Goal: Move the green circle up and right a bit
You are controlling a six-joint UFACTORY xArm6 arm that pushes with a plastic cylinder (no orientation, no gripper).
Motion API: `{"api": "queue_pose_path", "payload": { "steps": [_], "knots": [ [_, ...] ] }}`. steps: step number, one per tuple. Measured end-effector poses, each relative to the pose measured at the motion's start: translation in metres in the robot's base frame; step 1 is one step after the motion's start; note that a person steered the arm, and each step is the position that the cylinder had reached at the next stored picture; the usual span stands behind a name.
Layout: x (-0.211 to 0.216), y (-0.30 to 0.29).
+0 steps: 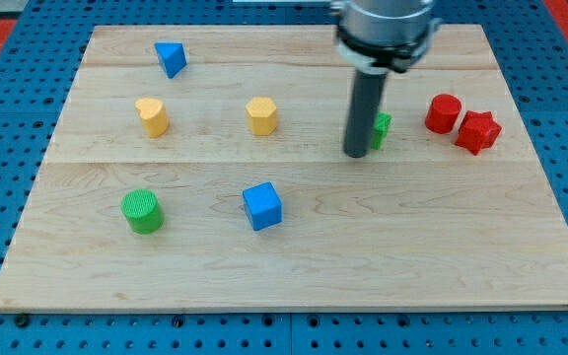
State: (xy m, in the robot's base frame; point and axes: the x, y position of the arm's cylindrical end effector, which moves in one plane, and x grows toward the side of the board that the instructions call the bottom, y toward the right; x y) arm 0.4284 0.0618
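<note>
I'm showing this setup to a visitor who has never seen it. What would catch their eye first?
The dark rod hanging over the board right of centre, my tip just left of a half-hidden green block. Next, the two red blocks touching at the view's right, and the green circle alone at lower left.

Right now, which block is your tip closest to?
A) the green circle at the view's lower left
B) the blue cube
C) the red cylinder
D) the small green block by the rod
D: my tip sits just to the view's left of the small green block, which the rod partly hides, while the green circle lies far off at the view's lower left.
</note>
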Motion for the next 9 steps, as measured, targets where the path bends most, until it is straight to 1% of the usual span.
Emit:
{"api": "queue_pose_path", "payload": {
  "steps": [1, 2, 3, 4, 5, 6, 7, 8, 9],
  "knots": [
    [-0.029, -0.007],
    [-0.032, 0.067],
    [-0.032, 0.091],
    [0.022, 0.069],
    [0.093, 0.047],
    [0.141, -0.022],
    [0.149, -0.143],
    [0.107, -0.207],
    [0.067, -0.208]
  ]
}}
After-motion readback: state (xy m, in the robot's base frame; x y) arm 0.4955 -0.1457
